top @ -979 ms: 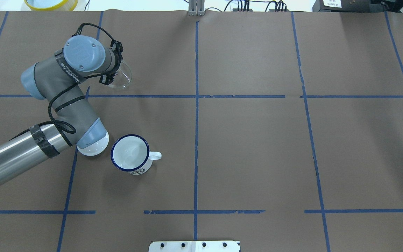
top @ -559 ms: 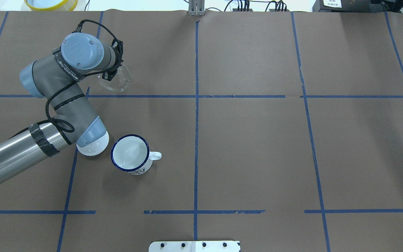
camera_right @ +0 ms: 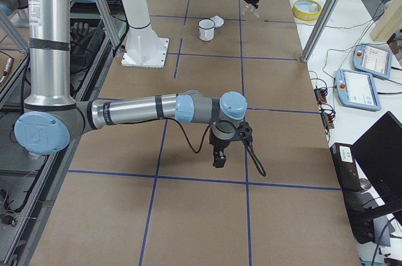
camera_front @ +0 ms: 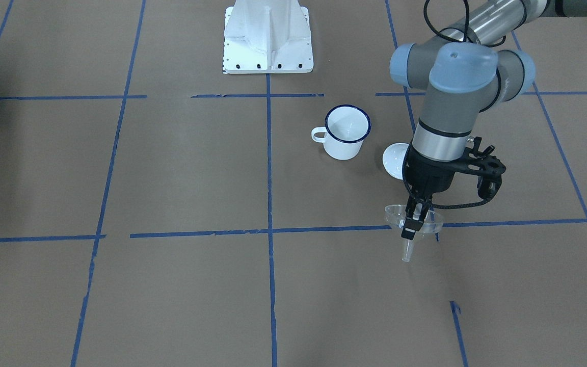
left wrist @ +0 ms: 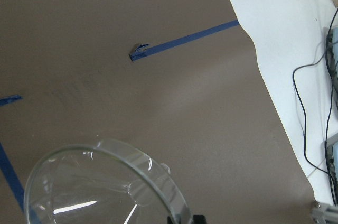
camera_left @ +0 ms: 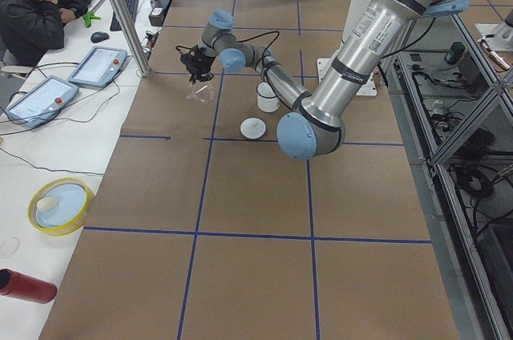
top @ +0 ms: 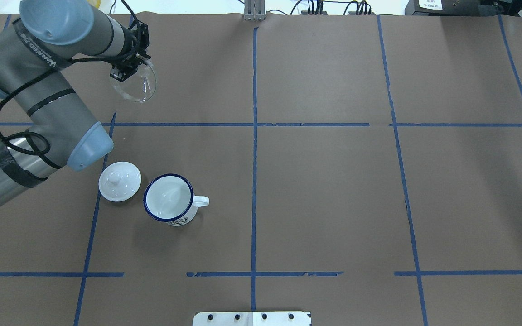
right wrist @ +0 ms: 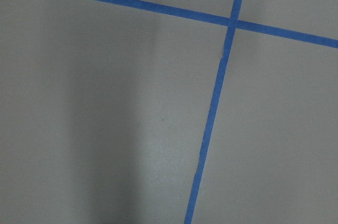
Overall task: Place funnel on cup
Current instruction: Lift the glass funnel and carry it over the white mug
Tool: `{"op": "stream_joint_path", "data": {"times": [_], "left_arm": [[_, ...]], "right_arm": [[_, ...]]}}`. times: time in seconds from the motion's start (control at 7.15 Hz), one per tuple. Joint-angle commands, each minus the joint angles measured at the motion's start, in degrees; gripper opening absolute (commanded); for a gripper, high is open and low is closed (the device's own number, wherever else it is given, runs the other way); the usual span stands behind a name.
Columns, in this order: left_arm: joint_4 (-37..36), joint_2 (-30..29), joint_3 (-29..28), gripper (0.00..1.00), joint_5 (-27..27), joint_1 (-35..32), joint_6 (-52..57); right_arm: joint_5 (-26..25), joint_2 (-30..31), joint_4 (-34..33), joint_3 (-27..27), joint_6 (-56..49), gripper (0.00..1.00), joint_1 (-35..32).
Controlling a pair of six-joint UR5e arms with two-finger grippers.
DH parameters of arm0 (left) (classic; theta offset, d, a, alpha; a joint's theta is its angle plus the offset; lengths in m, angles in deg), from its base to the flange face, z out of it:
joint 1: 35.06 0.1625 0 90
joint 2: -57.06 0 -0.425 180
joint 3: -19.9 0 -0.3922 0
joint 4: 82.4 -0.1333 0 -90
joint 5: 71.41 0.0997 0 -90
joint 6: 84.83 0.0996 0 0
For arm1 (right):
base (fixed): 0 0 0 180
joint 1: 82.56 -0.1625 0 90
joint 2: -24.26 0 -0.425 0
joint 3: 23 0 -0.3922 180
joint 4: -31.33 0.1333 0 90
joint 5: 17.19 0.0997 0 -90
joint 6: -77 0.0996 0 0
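Note:
A clear plastic funnel point(top: 137, 87) hangs above the table at the far left, spout point(camera_front: 406, 252) pointing down. My left gripper point(top: 122, 74) is shut on its rim, and the left wrist view shows the funnel's wide mouth point(left wrist: 100, 184) close below the camera. The white enamel cup point(top: 169, 199) with a blue rim stands upright and empty, handle to the right, well nearer the robot than the funnel. In the front-facing view the cup point(camera_front: 346, 132) is up and left of the gripper point(camera_front: 409, 232). My right gripper point(camera_right: 218, 158) shows only in the exterior right view, low over bare table; its state I cannot tell.
A small white lid point(top: 119, 181) lies just left of the cup. The robot's base plate point(camera_front: 268, 38) is at the table's near middle. A yellow-rimmed bowl point(camera_left: 60, 205) and a red bottle point(camera_left: 28, 285) sit on the white side bench. A seated person point(camera_left: 36, 11) is beyond the far edge.
The left arm has risen, carrying the funnel up off the table. Its elbow no longer covers the white lid.

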Motion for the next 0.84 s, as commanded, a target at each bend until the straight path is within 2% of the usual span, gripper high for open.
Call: {"op": "stream_joint_path", "data": {"times": [0.0,0.14,0.28,0.42,0.7], "left_arm": [[-15.7,0.2,12.4,0.00,-5.1,-0.3,11.6],[-22.2,0.0,17.1,0.00,-5.3,-0.2,14.5],[-28.1,-0.2,19.8,0.00,-6.9,2.9,16.2],[-34.3,-1.2,21.5,0.00,-6.8,9.5,18.8],[-42.1,-5.1,21.7,0.00,-6.6,17.7,24.2]], "right_arm": [[0.0,0.0,0.0,0.0,0.0,1.00,0.0],[0.0,0.0,0.0,0.0,0.0,1.00,0.0],[0.0,0.0,-0.1,0.0,0.0,1.00,0.0],[0.0,0.0,0.0,0.0,0.0,1.00,0.0],[0.0,0.0,0.0,0.0,0.0,1.00,0.0]]}}
